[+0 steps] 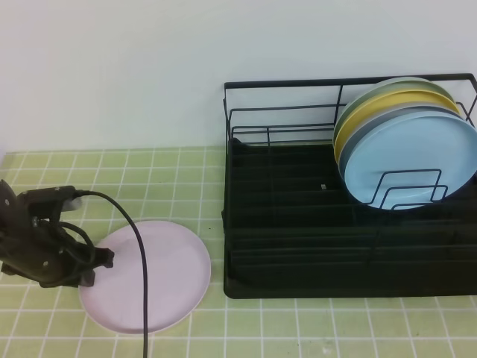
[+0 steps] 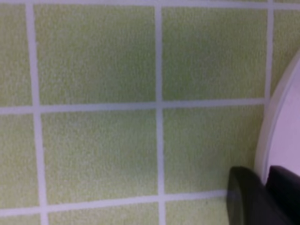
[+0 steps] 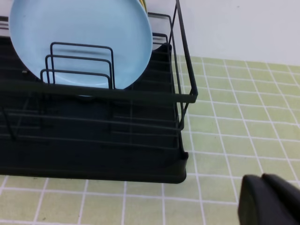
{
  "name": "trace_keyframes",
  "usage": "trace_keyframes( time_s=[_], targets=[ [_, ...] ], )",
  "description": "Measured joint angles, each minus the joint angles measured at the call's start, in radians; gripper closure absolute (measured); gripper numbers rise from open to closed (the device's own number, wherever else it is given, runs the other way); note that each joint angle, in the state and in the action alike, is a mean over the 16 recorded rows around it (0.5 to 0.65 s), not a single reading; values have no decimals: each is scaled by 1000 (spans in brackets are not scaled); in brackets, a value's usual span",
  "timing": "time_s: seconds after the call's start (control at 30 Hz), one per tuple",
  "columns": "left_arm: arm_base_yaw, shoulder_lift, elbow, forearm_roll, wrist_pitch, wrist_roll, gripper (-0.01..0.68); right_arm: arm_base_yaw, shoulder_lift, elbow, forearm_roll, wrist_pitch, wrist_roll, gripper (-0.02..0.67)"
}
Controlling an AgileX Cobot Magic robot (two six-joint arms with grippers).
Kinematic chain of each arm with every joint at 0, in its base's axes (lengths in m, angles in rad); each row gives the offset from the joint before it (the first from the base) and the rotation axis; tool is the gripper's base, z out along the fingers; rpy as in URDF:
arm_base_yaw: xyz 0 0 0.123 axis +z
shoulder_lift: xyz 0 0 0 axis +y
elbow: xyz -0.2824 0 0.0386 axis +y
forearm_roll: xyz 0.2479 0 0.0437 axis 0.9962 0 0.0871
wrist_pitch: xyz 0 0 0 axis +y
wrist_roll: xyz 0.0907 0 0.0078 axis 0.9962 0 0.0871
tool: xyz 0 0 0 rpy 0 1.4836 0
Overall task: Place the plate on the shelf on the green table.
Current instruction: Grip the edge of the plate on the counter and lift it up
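Note:
The pale pink plate (image 1: 160, 280) lies flat on the green table (image 1: 149, 171), left of the shelf (image 1: 298, 246). My left gripper (image 1: 104, 259) sits low at the plate's left edge. In the left wrist view its two dark fingers (image 2: 246, 199) stand on either side of the plate's rim (image 2: 281, 117), closed onto it, with the gripper (image 2: 267, 176) at the bottom right. My right gripper (image 3: 269, 201) shows only in the right wrist view, shut and empty, hovering over the tiles right of the shelf (image 3: 93, 154).
A light blue plate (image 1: 417, 160) and a yellow plate (image 1: 373, 104) stand upright with others in the shelf's right dividers. The shelf's left and middle slots hold nothing. The left arm's black cable (image 1: 141, 268) crosses over the pink plate. A white wall rises behind.

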Motion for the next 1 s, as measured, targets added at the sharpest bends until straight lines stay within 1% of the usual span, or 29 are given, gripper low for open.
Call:
trace_keyframes(
  time_s=[0.33,0.57,0.77,1.0],
  targets=[
    [0,2,-3,-17,5,30,626,0,0,0,0,0,0,652],
    [0,-31,-29,-22,51,47,655,0,0,0,0,0,0,651],
    [0,-103,-60,-23,107,62,666,0,0,0,0,0,0,651],
    [0,-232,-85,-21,146,74,670,0,0,0,0,-1,0,651]
  ],
)
